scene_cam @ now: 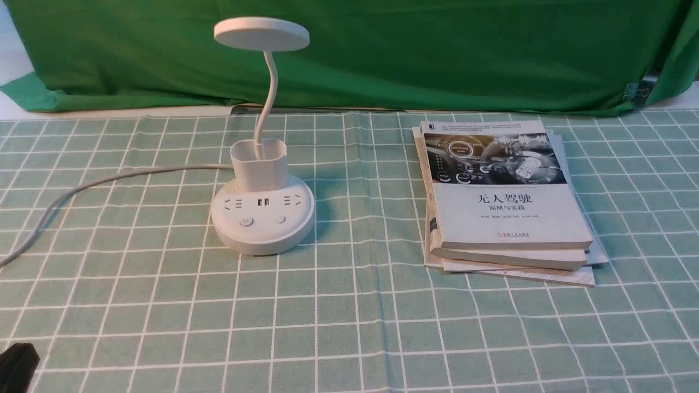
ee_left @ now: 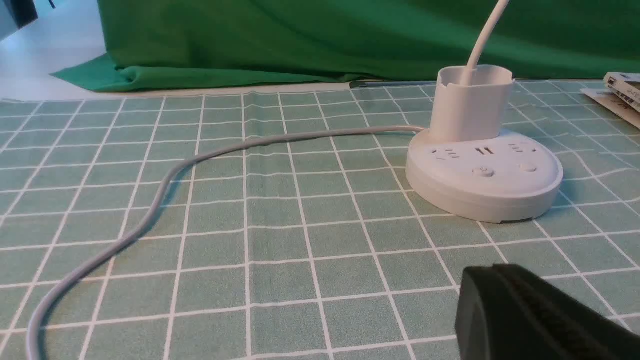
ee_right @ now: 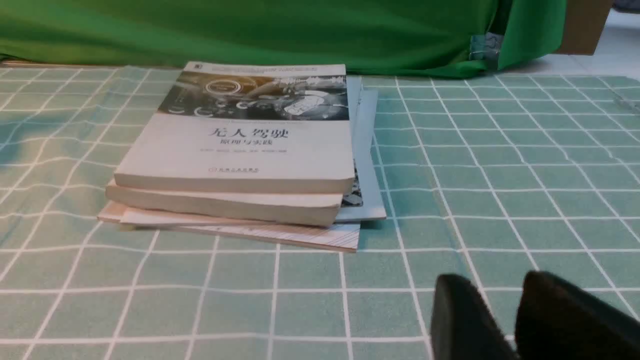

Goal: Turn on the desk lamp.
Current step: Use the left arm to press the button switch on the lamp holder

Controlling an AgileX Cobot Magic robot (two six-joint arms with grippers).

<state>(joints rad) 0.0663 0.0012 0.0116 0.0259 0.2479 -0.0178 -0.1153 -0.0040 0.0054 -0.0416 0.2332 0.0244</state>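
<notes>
The white desk lamp [scene_cam: 262,218] stands left of centre on the checked cloth, with its disc head [scene_cam: 261,34] on a curved gooseneck above a cup holder. Two round buttons [scene_cam: 246,222] sit on the front of its base. The disc shows no glow. In the left wrist view the lamp base [ee_left: 482,185] lies ahead of my left gripper [ee_left: 482,280], well apart from it; the jaws look pressed together and hold nothing. In the front view only a black tip of the left gripper [scene_cam: 16,365] shows at the near left corner. My right gripper [ee_right: 495,290] is slightly open, empty, near the books.
A stack of books [scene_cam: 508,202] lies to the right of the lamp; it also shows in the right wrist view [ee_right: 240,150]. The lamp's grey cable [scene_cam: 109,180] runs from the base off to the left, as the left wrist view [ee_left: 150,215] shows too. A green cloth backdrop [scene_cam: 382,54] closes the far side.
</notes>
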